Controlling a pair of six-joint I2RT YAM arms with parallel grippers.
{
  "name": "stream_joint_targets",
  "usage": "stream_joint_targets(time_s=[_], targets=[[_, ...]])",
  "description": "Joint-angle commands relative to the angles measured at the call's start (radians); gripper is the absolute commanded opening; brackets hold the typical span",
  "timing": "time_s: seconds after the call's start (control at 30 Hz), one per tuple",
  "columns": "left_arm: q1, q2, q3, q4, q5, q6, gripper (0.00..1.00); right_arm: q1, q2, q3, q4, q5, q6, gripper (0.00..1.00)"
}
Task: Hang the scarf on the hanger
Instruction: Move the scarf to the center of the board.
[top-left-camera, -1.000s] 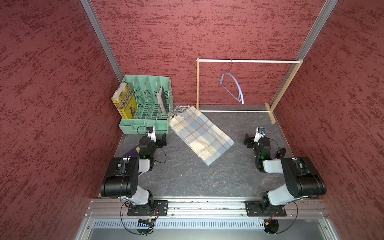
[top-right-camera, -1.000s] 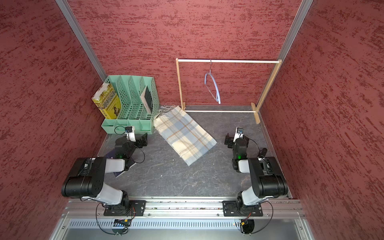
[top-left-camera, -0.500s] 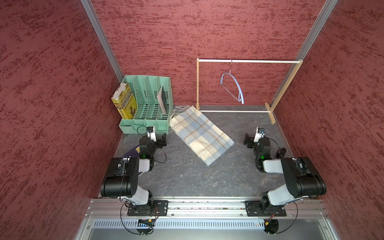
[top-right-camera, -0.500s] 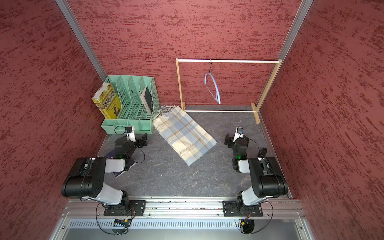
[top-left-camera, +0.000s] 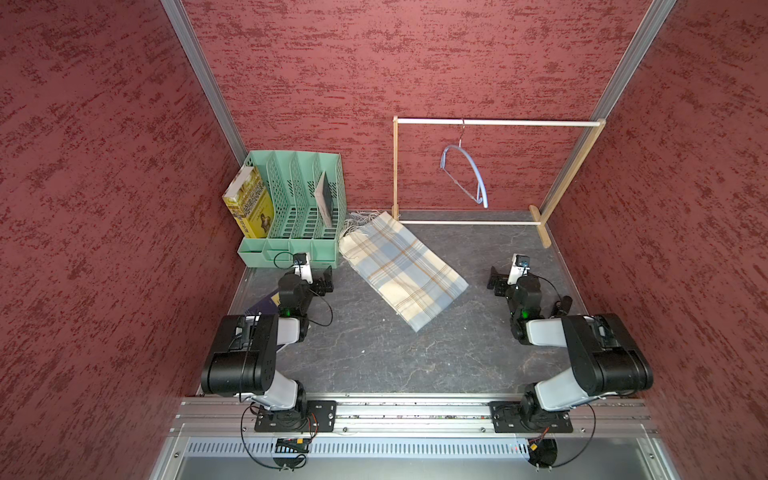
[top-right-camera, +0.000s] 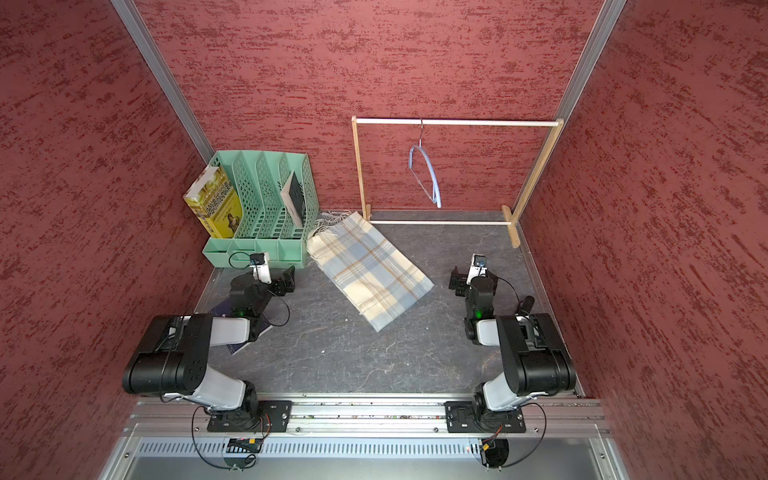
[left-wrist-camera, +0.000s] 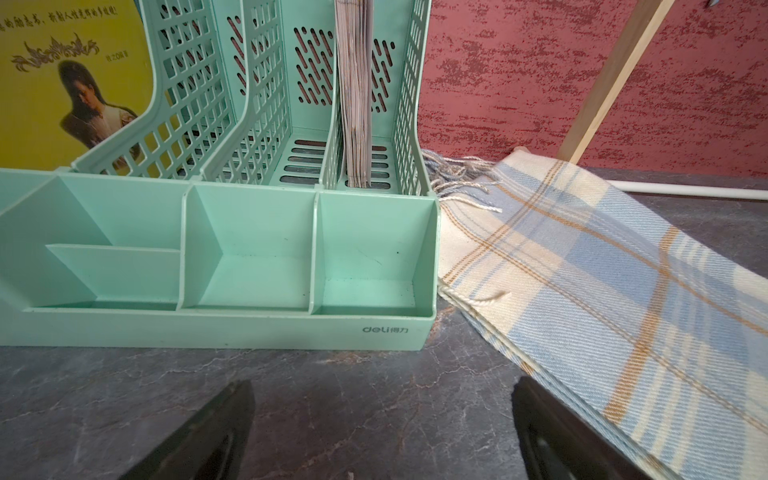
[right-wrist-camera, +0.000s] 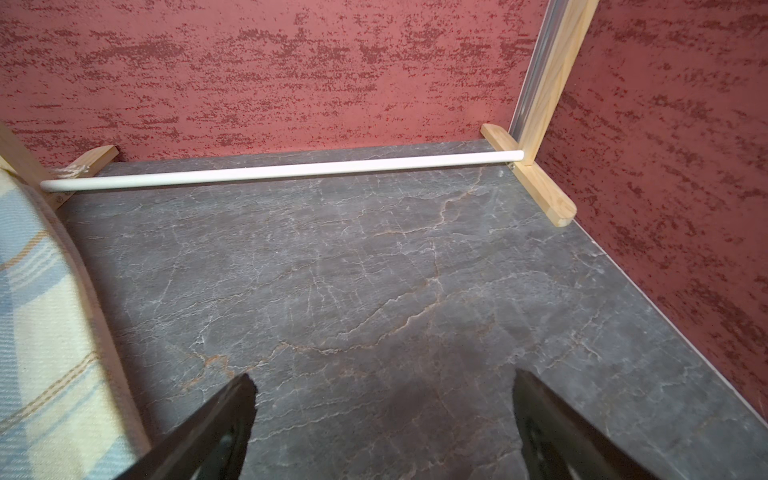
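1. In both top views the scarf (top-left-camera: 401, 270) lay folded flat on the table (top-left-camera: 374, 353). It slanted from just beside the green organizer (top-left-camera: 291, 251) toward the middle of the table. Its fringed end lay near the post of the wooden rack (top-left-camera: 498, 122) closest to the organizer. The hanger (top-left-camera: 478, 178) hung empty by its hook from the rack's top rod, well above the scarf and apart from it.
2. In the same views the left gripper (top-left-camera: 324, 281) sat low, near the scarf's edge on the organizer side. The right gripper (top-left-camera: 496, 282) sat low on the other side, clear of the cloth. Both had their jaws spread wide and held nothing.
3. In the left wrist view the left gripper (left-wrist-camera: 384, 384) showed wide jaws with only bare table between them. The scarf (left-wrist-camera: 602, 270) ran past one fingertip, and its layered edge touched the corner of the organizer (left-wrist-camera: 224, 328).
4. In the right wrist view the right gripper (right-wrist-camera: 384, 378) was likewise wide open over bare table. The scarf (right-wrist-camera: 41, 332) showed only at the frame's edge, and the hanger was out of sight.
5. The task looked unstarted, with the first step, picking up the scarf, in hand. The next move probably called for one gripper to come down over an edge of the scarf and pinch all its layers. The cloth would then have to be lifted and draped over the hanger, which could swing on its hook.
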Motion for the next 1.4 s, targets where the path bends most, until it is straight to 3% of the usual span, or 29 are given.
stream_joint_targets(time_s=[0.0,0.07,0.17,0.27,0.37,0.43,0.5,0.63,0.77,0.97,1.13,1.37], targets=[[-0.008,0.011,0.017,0.012,-0.026,-0.004,1.00,0.050,-0.181,0.071,-0.183,0.042,-0.041,0.99],[-0.012,0.012,0.017,0.012,-0.034,-0.002,1.00,0.097,-0.376,0.166,-0.535,-0.026,0.049,0.98],[-0.016,0.006,0.021,-0.002,-0.048,0.000,1.00,0.178,-0.465,0.329,-0.913,-0.093,0.170,0.98],[-0.056,-0.138,0.103,-0.267,-0.179,0.001,1.00,0.271,-0.454,0.469,-1.212,-0.053,0.211,0.98],[-0.138,-0.298,0.207,-0.600,-0.278,0.002,1.00,0.366,-0.425,0.552,-1.381,0.046,0.239,0.98],[-0.240,-0.334,0.351,-0.874,-0.372,-0.015,1.00,0.415,-0.361,0.618,-1.475,0.059,0.254,0.98],[-0.397,-0.316,0.476,-1.038,-0.514,-0.037,1.00,0.465,-0.262,0.692,-1.549,0.073,0.256,0.98],[-0.579,-0.176,0.673,-1.213,-0.579,-0.148,1.00,0.540,-0.083,0.787,-1.574,0.057,0.256,0.98],[-0.627,0.020,0.827,-1.278,-0.551,-0.274,1.00,0.545,0.069,0.843,-1.507,-0.111,0.272,0.99],[-0.627,0.312,1.087,-1.319,-0.577,-0.309,1.00,0.582,0.280,0.949,-1.500,-0.142,0.299,0.98],[-0.581,0.510,1.347,-1.436,-0.593,-0.329,1.00,0.593,0.425,1.040,-1.502,-0.089,0.296,0.98],[-0.503,0.552,1.363,-1.380,-0.457,-0.348,1.00,0.597,0.507,1.076,-1.510,0.030,0.274,0.98]])
